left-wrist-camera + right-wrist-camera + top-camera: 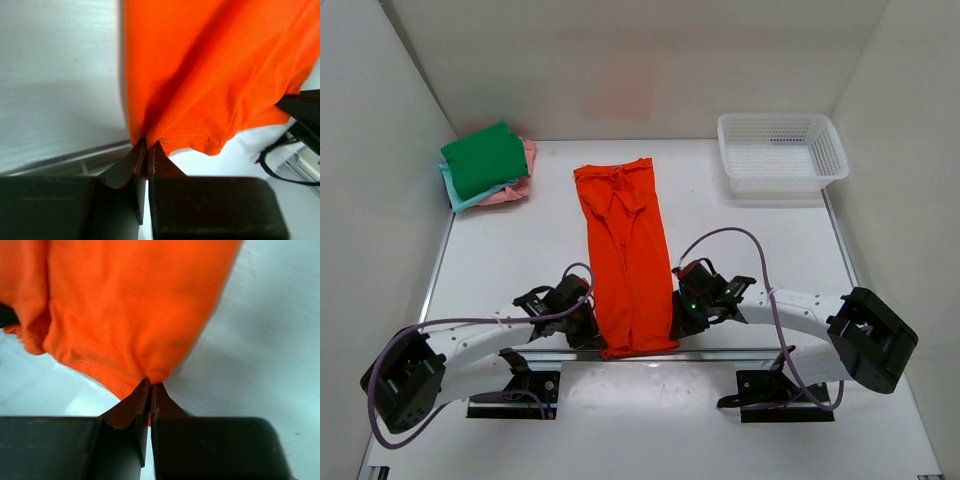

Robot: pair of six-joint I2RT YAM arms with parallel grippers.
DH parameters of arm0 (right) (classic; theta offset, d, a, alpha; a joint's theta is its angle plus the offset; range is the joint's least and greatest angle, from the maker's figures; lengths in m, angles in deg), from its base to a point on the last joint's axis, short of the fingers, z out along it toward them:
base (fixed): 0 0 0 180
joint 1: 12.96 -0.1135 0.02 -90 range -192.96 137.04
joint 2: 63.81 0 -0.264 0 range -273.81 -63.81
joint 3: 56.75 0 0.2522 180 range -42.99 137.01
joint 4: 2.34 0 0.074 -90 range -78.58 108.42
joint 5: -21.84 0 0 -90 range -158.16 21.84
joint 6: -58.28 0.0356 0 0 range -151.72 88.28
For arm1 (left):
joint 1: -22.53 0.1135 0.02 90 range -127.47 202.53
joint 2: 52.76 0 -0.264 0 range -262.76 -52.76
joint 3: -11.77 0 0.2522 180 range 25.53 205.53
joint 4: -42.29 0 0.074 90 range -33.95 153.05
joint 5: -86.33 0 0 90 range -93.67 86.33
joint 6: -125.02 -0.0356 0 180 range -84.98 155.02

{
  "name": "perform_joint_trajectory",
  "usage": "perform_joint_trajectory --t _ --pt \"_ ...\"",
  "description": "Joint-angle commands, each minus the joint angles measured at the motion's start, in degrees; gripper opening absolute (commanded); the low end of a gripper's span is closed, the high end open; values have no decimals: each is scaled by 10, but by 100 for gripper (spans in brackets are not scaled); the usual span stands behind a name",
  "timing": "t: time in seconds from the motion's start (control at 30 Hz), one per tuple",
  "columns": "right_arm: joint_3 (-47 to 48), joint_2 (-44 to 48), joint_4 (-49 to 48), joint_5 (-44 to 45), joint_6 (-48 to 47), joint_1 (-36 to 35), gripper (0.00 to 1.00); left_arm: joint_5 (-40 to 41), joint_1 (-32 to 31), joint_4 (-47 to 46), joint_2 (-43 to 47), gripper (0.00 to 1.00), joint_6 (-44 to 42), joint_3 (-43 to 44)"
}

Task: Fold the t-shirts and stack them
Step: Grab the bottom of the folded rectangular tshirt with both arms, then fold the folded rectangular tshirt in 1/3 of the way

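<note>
The bright orange t-shirt (pixel 625 250) lies as a long narrow strip down the middle of the table, its hem at the near edge. My left gripper (pixel 588 322) is shut on the hem's left corner (pixel 145 137). My right gripper (pixel 677 315) is shut on the hem's right corner (pixel 152 377). Both hold the hem slightly lifted off the table. A folded green t-shirt (pixel 485 158) sits on top of a pink one (pixel 525 175) and a light teal one (pixel 460 198) at the far left corner.
A white mesh basket (pixel 780 152) stands at the far right. White walls enclose the table on three sides. The table's near edge (pixel 720 352) runs just behind both grippers.
</note>
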Motion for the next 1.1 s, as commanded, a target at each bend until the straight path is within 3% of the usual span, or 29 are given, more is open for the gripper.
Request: perform_joint_trajectory --t 0.0,0.2,0.47,0.77,1.07 --pt "38 -1 27 -24 -33 18 0 -27 13 22 37 9 6 -3" --pt "111 -20 76 -66 -77 61 0 -53 84 58 19 12 -53 76" --pt "244 -114 130 -91 -144 132 0 -99 192 76 -139 12 -181 225" --pt "388 -240 173 -101 -207 207 0 -112 261 89 -276 15 -241 354" --pt "551 -366 217 -108 -241 247 0 -114 288 114 -392 17 -263 475"
